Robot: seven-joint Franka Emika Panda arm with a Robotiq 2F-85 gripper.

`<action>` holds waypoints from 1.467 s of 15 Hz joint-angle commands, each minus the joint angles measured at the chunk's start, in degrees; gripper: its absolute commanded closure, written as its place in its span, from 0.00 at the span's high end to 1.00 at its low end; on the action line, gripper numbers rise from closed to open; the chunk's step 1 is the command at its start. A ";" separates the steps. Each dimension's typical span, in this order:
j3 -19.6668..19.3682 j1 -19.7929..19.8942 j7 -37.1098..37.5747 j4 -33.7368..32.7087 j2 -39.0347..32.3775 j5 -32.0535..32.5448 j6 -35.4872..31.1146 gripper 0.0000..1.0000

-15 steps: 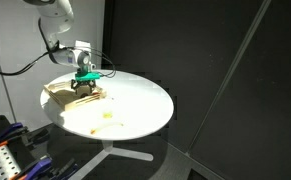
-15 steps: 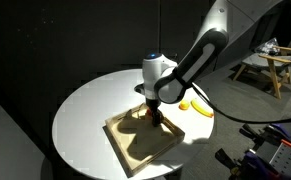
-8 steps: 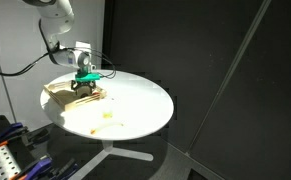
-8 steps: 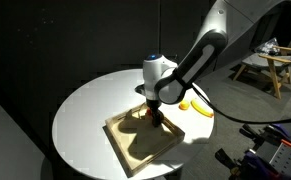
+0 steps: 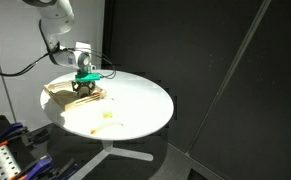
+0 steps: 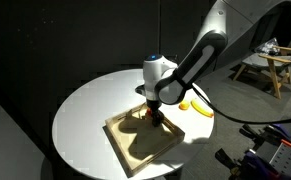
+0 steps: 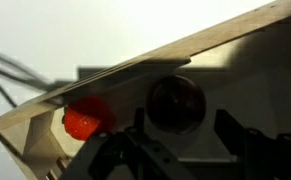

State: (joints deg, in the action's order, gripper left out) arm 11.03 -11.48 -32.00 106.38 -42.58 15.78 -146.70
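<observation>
End effector [image 7: 182,135] low inside the wooden tray [image 7: 185,55], at a corner; fingers [image 7: 135,135] apart, one on each side of a dark round object [image 7: 177,103]; object sits between and just ahead of the fingertips, on the tray floor; a narrow gap shows on both sides, no contact seen; nothing held.

Red round object [image 7: 87,120] just beside the dark one, in the tray corner against the wall; the two close, touching or not cannot be told.

In both exterior views the end effector [image 6: 153,112] points down into the tray [image 6: 135,145]; its contents hidden there behind the wrist.

Tray rests on the round white surface [image 6: 85,110]; yellow item [image 6: 195,107] on the surface outside the tray, near it.
</observation>
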 commanded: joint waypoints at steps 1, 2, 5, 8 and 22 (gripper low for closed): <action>0.47 0.93 -0.83 -0.24 -0.20 1.66 -0.37 0.43; 0.47 0.89 -0.80 -0.23 -0.15 1.70 -0.35 0.36; 0.45 0.75 -0.53 -0.22 0.27 1.73 -0.10 0.32; 0.44 0.62 -0.16 -0.25 0.76 1.64 0.37 0.32; 1.76 0.76 1.13 0.22 4.04 -0.10 2.53 0.32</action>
State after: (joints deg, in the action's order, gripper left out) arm 11.92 -11.48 -31.81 106.23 -40.62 15.95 -146.23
